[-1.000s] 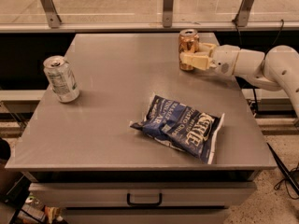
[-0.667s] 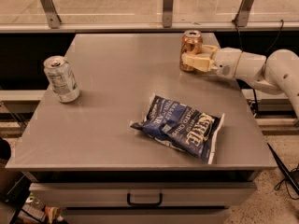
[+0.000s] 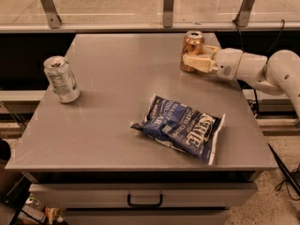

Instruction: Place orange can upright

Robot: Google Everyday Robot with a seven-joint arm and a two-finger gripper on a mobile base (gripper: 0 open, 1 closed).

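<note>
The orange can stands upright on the grey table near its far right edge, silver top with pull tab facing up. My gripper reaches in from the right on a white arm. Its tan fingers wrap around the can's lower half, one across the front and one behind. The gripper is partly open around the can, whose base looks to be at the table surface.
A silver-white can stands upright at the table's left edge. A blue chip bag lies flat near the front middle. A railing with metal posts runs behind the table. A drawer with a handle is below the front edge.
The gripper and the orange can have shifted very slightly to the right. The grip has loosened. The other can and the bag have not moved.
</note>
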